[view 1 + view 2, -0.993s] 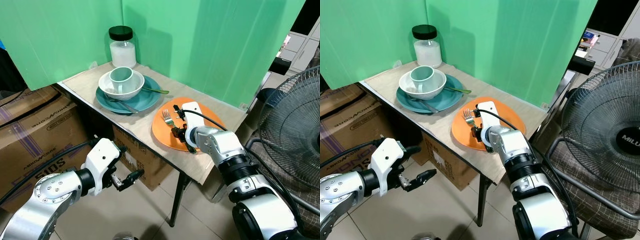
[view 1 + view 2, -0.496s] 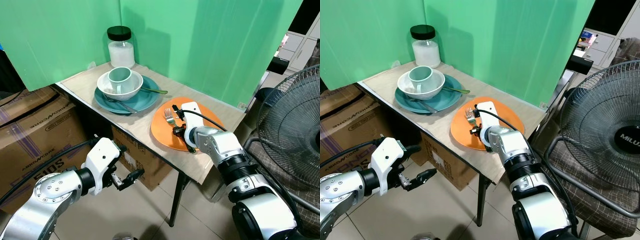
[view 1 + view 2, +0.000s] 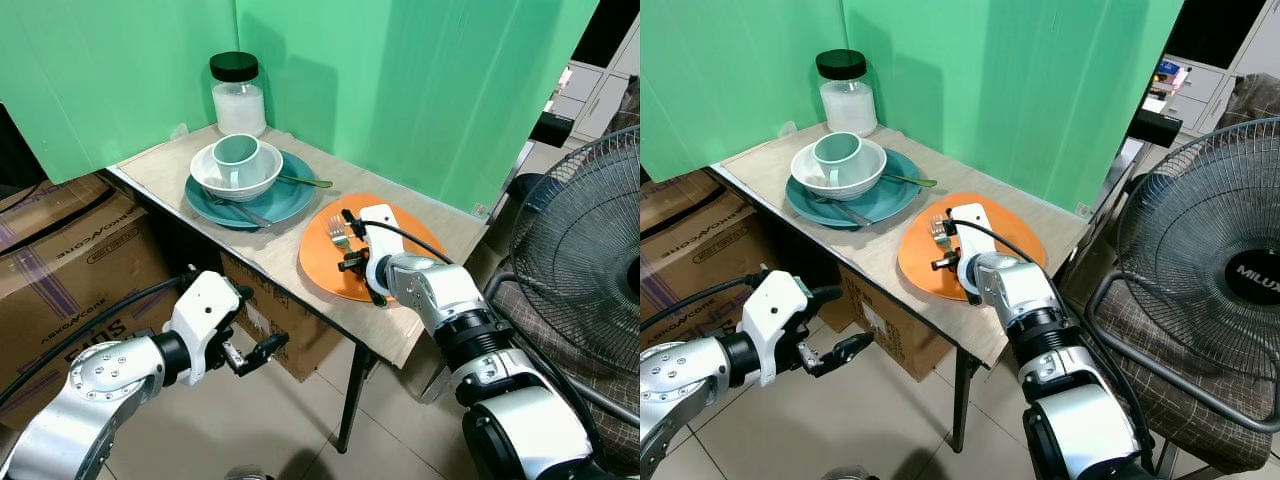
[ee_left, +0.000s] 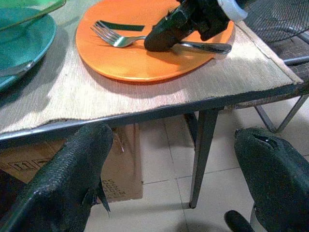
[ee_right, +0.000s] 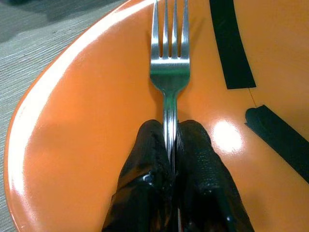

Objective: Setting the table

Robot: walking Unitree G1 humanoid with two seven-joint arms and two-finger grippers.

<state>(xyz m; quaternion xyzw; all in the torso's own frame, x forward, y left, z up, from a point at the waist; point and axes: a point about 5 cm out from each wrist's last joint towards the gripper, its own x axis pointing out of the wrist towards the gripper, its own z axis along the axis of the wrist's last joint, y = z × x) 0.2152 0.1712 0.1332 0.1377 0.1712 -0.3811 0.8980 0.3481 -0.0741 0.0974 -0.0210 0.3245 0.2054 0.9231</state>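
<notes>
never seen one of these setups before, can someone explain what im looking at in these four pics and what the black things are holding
This is a humanoid robot with two silver arms, each ending in a hand of two black fingers. The two wide pictures come from cameras on its head, looking down; the two close-ups come from cameras on its wrists. On the small wooden table are a round orange plate, a teal plate carrying a white bowl with a pale green mug inside, and a black-lidded glass jar. The right hand is shut on a silver metal fork over the orange plate. The left hand hangs open out past the table edge.
</notes>
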